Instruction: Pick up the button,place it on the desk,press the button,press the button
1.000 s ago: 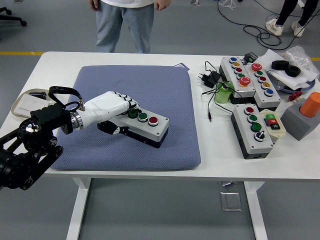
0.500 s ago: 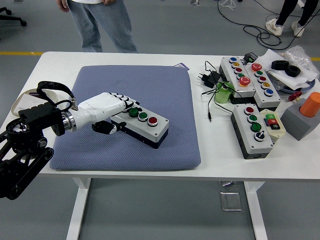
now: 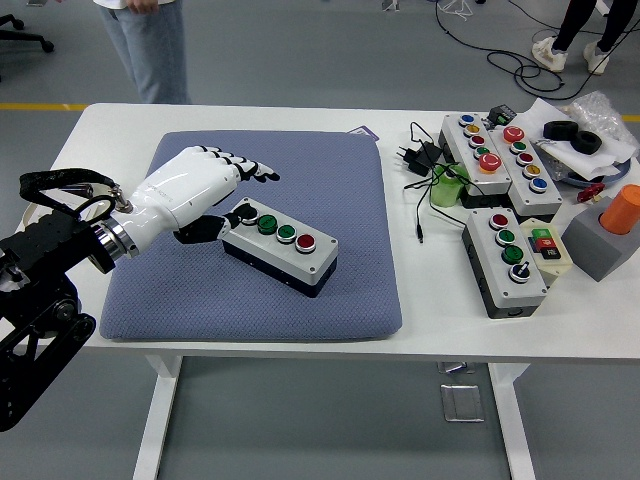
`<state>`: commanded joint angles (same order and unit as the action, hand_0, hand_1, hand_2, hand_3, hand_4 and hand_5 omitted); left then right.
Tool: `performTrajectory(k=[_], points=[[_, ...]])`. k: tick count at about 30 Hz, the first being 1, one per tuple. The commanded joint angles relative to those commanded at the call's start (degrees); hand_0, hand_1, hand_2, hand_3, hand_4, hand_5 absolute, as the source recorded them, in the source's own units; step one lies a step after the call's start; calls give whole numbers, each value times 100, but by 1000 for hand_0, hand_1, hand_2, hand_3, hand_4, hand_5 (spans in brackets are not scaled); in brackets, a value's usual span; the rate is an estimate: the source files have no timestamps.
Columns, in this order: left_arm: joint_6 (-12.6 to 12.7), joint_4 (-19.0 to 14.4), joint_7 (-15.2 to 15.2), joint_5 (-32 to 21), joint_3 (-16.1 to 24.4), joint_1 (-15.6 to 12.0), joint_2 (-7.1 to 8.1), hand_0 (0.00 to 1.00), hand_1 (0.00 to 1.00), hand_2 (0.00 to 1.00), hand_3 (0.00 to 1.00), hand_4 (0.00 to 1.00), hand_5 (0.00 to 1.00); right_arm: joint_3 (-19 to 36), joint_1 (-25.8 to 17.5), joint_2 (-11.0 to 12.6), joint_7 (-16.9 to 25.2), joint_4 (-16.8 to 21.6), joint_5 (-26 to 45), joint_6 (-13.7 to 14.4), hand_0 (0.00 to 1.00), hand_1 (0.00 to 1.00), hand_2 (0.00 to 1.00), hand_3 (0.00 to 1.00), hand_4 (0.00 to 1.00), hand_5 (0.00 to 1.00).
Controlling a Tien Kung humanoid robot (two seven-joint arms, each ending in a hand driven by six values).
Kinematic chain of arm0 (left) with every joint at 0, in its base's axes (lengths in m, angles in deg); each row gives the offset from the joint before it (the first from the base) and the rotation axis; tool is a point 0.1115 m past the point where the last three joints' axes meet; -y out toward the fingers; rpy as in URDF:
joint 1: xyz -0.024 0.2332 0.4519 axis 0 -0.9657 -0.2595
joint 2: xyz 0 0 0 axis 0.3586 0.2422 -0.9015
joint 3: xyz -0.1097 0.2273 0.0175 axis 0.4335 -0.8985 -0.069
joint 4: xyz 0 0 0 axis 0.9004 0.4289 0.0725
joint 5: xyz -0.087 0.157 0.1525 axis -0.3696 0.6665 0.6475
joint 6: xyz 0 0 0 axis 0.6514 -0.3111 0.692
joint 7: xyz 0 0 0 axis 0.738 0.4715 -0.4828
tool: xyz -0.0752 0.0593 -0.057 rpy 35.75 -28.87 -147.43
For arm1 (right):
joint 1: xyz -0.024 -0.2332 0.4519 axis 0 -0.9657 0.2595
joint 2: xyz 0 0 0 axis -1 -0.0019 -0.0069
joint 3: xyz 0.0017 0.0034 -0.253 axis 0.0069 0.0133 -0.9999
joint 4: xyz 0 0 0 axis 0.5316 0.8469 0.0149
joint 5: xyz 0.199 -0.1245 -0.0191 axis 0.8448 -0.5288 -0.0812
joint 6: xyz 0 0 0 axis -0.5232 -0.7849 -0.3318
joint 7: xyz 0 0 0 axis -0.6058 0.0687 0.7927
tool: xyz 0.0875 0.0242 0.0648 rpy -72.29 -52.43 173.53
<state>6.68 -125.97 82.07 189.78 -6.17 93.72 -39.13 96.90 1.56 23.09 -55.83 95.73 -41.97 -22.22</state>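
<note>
White plastic covers the left hand (image 3: pixel 196 181), seen from the head view raised above the left end of the button box (image 3: pixel 279 246), fingers spread and holding nothing, thumb reaching out to the box's left end, near the leftmost button. The box, with a black, two green and a red button, lies at an angle on the blue pad (image 3: pixel 270 232) on the desk (image 3: pixel 430 300), its placing apparently done. Judgement: a pressing step is in hand; the next move calls for lowering one fingertip squarely onto a single button without shifting the box. Other button boxes (image 3: pixel 505 258) lie well apart at right. No right hand shows.
</note>
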Motion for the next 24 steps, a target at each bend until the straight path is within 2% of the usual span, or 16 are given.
performTrajectory(k=[3, 4, 5, 7, 20, 24], points=[[-525, -21, -61, 0, -194, 16, 35, 119, 15, 59, 775, 328, 2, 7, 3, 0, -8, 0, -14, -1, 663, 584, 615, 591, 294, 62], [-599, -23, -69, 0, -226, 19, 40, 119, 15, 59, 775, 328, 2, 5, 3, 0, -8, 0, -11, -1, 663, 584, 615, 591, 294, 62], [-641, -24, -75, 0, -248, 20, 41, 77, 2, 33, 829, 265, 2, 4, 3, 0, -8, 0, -9, 0, 664, 584, 616, 592, 294, 62], [-757, -19, -105, 0, -320, 32, 35, 77, 2, 33, 829, 265, 2, 1, 4, 0, -11, 0, -7, 0, 664, 584, 616, 592, 294, 62], [-899, 127, -234, 0, -482, 228, -70, 72, 2, 22, 878, 281, 2, -9, 4, 2, -19, 0, -19, -1, 664, 584, 616, 591, 292, 62], [-982, 327, -281, 0, -584, 352, -133, 72, 2, 22, 897, 297, 2, -17, 8, 1, -15, 0, -7, 1, 665, 584, 616, 592, 292, 62]])
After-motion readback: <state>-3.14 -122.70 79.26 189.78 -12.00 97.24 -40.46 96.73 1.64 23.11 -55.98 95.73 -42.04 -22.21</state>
